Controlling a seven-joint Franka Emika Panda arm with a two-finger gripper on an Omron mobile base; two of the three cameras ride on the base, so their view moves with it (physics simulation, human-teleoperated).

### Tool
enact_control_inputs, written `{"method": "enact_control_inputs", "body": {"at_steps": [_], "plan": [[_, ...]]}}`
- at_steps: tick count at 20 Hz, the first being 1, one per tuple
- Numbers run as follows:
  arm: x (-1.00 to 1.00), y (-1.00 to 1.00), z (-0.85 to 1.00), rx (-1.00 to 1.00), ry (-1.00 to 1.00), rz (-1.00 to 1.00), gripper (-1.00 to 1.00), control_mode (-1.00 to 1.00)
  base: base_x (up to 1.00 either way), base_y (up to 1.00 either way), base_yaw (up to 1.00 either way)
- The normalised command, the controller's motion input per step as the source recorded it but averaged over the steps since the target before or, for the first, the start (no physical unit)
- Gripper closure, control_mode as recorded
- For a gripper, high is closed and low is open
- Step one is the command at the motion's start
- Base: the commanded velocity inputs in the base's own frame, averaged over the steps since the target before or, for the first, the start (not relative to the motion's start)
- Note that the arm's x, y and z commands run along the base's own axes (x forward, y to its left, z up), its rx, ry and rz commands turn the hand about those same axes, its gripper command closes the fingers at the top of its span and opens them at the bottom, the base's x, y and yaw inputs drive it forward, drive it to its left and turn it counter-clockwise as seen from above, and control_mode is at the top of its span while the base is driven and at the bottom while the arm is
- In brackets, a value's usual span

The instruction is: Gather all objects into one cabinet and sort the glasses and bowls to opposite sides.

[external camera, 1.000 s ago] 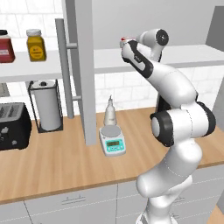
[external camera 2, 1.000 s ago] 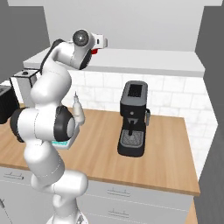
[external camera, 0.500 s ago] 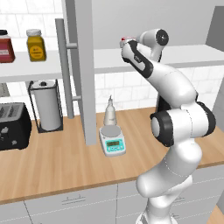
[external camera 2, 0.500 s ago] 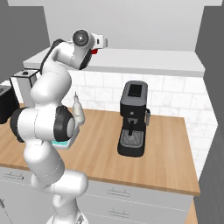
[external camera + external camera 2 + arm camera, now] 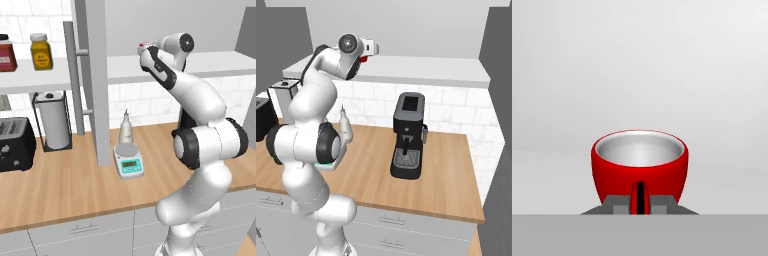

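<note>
Gripper clamps red cup's handle

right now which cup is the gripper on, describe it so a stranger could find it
Start at the long white shelf above the wooden counter and follow the white arm up to its gripper there. The gripper is shut on the handle of the red cup, which is round-bellied with a pale grey inside. It is the one bright red thing on that shelf, unlike the black coffee machine below.
</note>
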Motion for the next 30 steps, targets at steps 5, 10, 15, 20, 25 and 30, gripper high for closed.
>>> {"method": "enact_control_inputs", "body": {"at_steps": [5, 10, 15, 20, 25, 30], "plan": [[-0.81, -0.28, 0.01, 0.00, 0.00, 0.00, 1.00, -1.00, 0.00, 0.00, 0.00], [-0.74, -0.24, 0.12, 0.00, 0.00, 0.00, 1.00, -1.00, 0.00, 0.00, 0.00], [-0.81, -0.20, 0.20, 0.00, 0.00, 0.00, 1.00, -1.00, 0.00, 0.00, 0.00], [-0.94, -0.25, 0.16, 0.00, 0.00, 0.00, 1.00, -1.00, 0.00, 0.00, 0.00], [-1.00, -0.04, 0.10, -0.01, -0.01, 0.00, 1.00, -1.00, 0.00, 0.00, 0.00], [-0.98, 0.00, 0.01, 0.00, 0.02, 0.00, 1.00, -1.00, 0.00, 0.00, 0.00]]}}
